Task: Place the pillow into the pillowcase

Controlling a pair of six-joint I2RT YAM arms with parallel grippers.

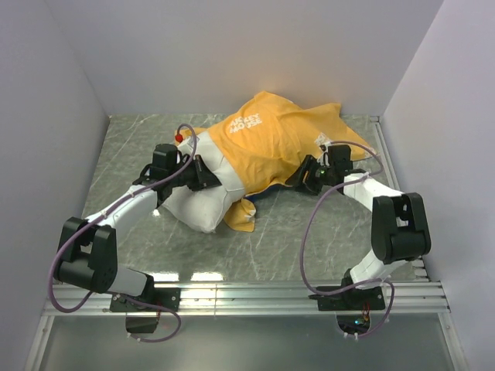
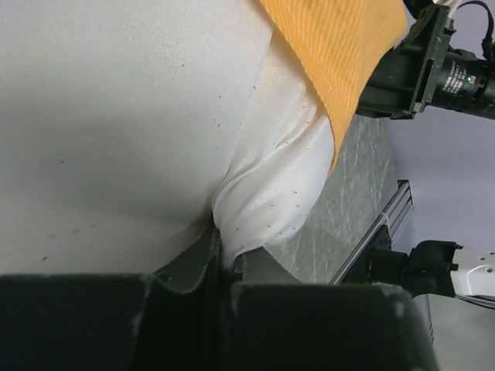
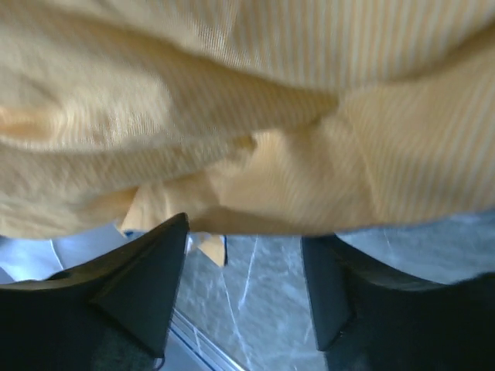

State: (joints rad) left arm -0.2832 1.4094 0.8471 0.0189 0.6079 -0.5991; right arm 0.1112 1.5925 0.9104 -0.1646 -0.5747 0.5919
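The white pillow lies left of centre, its far end tucked under the orange-yellow pillowcase with white lettering. My left gripper is shut on a pinch of pillow fabric near the case's mouth. Up close, the left gripper shows the pillow bunched between its jaws, with the pillowcase draped above. My right gripper sits at the case's near right edge. In its own view the right gripper is open, the pillowcase hanging just beyond its fingertips, bare table between them.
A small red object sits by the left arm at the case's left corner. Grey walls close in the marbled table on three sides. An aluminium rail runs along the near edge. A blue strip peeks under the case.
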